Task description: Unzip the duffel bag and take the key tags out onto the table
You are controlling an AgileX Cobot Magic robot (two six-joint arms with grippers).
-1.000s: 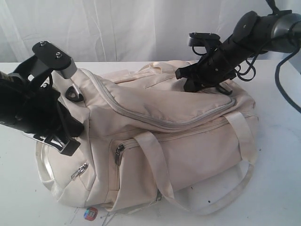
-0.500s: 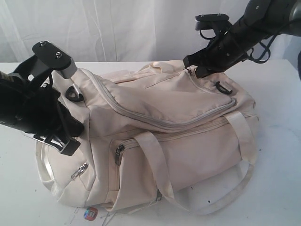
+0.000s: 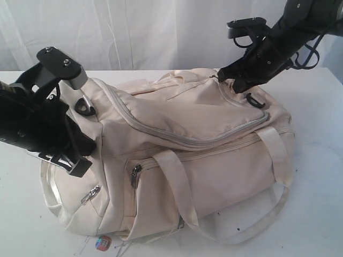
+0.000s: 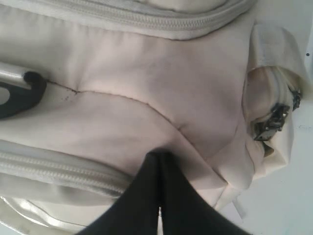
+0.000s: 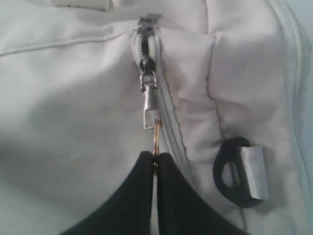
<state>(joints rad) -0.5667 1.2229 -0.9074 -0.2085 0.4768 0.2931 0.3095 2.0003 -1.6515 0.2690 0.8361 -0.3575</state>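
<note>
The cream duffel bag (image 3: 203,160) lies on the white table (image 3: 321,171), its grey main zipper (image 3: 177,136) closed along the top. My right gripper (image 3: 221,76) hovers at the bag's far right end. In the right wrist view this gripper (image 5: 156,157) is shut on the small gold ring (image 5: 156,133) hanging from the metal zipper pull (image 5: 149,110). My left gripper (image 3: 79,165) is at the bag's left end. There the left gripper (image 4: 159,155) is shut, pinching a fold of the bag fabric. The key tags are hidden.
A black strap clip (image 3: 255,99) sits beside the right gripper, and shows as the clip (image 5: 235,177) close to the pull. Webbing handles (image 3: 268,214) trail onto the table in front. A red-blue round sticker (image 3: 103,242) lies at the front edge. A white curtain hangs behind.
My right gripper rose and shifted right from the bag's top panel to the zipper end, and closed on the pull's ring. The left arm and the bag stayed put.
</note>
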